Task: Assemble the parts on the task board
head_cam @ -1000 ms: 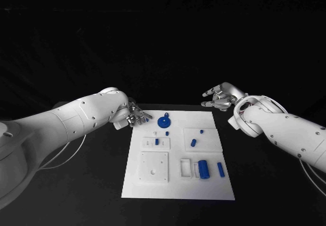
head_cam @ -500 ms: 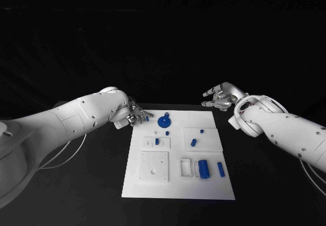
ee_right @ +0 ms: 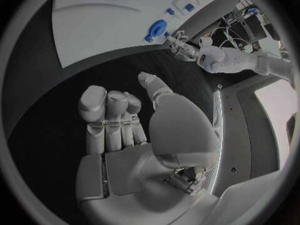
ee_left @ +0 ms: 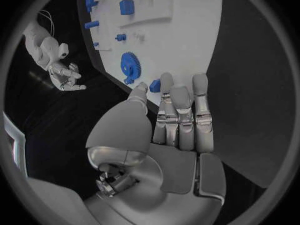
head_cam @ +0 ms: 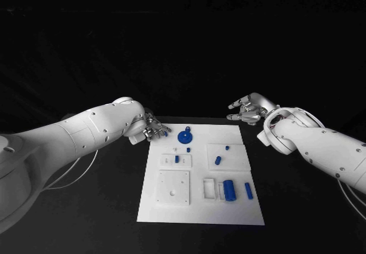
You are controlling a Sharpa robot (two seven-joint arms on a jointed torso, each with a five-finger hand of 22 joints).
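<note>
Task board [head_cam: 200,211] unmoved; left hand [head_cam: 155,128] slightly nearer blue gear [head_cam: 184,137].

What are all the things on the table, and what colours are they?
task board: one, white, flat in the middle of the black table.
black table: one, under the board.
gear: one, blue, round, near the board's far edge.
small peg: one, blue, at the board's far left corner, right by the left hand's fingertips.
large cylinder: one, blue, on the near right part of the board.
slim bar: one, blue, just right of the cylinder.
other small parts: several, blue, around the board's middle.
left hand: silver, at the far left corner.
right hand: silver, holding nothing, beyond the far right corner.
</note>
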